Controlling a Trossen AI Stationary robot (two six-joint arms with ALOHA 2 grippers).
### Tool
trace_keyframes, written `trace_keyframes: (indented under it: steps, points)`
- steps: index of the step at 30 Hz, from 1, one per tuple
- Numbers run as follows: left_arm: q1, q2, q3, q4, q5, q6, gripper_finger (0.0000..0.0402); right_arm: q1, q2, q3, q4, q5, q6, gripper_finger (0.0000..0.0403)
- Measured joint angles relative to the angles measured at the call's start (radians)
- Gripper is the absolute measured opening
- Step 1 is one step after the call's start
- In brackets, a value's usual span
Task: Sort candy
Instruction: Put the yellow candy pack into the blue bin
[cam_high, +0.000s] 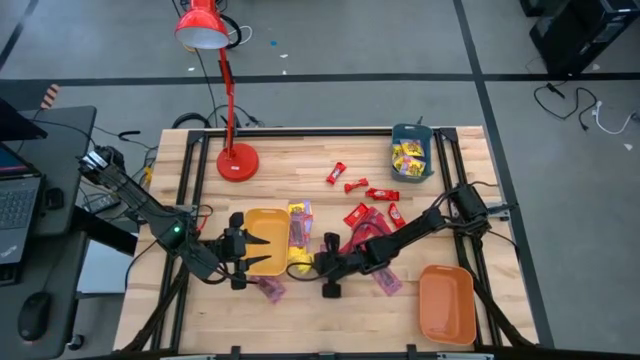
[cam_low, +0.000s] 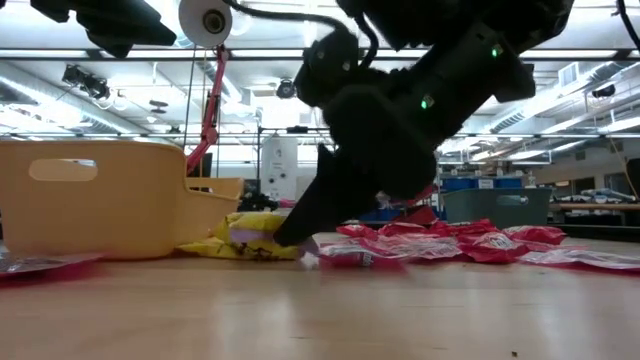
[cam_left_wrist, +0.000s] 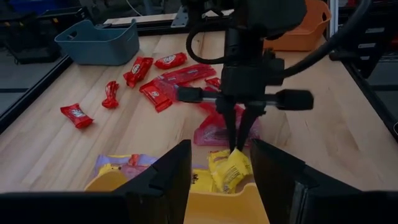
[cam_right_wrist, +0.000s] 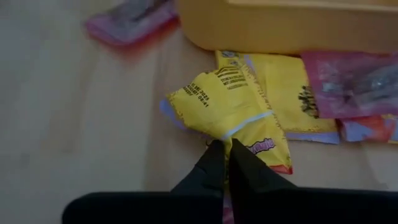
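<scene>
High view takes in the whole worktop (cam_high: 330, 310): my two arms meet near its middle, with an orange tray (cam_high: 446, 303) off behind my right hand (cam_high: 326, 266), a teal tray (cam_high: 411, 152) holding yellow sweets well beyond it, and a yellow tray (cam_high: 265, 240) just beside it, between my two hands. Red candy (cam_high: 371, 216) lies scattered along my right forearm, and pinkish-purple packets (cam_high: 387, 280) lie close by.

Right wrist view alone shows the print: the yellow packet (cam_right_wrist: 231, 109) is crumpled, with dark lettering on one corner and a pale seam across it, lying atop another yellow one. My right fingers (cam_right_wrist: 214, 171) are pinched tight on its edge, holding it.

Left wrist view shows what that one hides: the packet sits right at the yellow tray's lip, straight ahead of my left hand (cam_left_wrist: 219, 171), whose fingers stand wide with nothing between them.

Low view shows the pinch happening down at the worktop surface.
</scene>
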Motion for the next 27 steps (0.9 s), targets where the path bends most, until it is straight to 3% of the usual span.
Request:
trace_keyframes:
  steps: [5, 13, 19, 27]
  points:
    - [0.0, 0.023, 0.0, 0.04, 0.0, 0.021, 0.0168, -0.001, -0.086, -0.001, -0.001, -0.074, 0.009, 0.0002]
    - [0.0, 0.125, 0.0, 0.224, 0.007, 0.209, 0.0168, -0.015, -0.23, 0.0, 0.009, -0.35, 0.015, 0.0001]
    - [0.001, 0.175, 0.0, 0.377, 0.083, 0.339, 0.0168, -0.015, -0.266, 0.0, 0.164, -0.535, 0.041, 0.0]
    - [0.0, 0.227, 0.0, 0.551, 0.19, 0.435, 0.0168, -0.035, -0.265, 0.0, 0.29, -0.565, 0.043, 0.0]
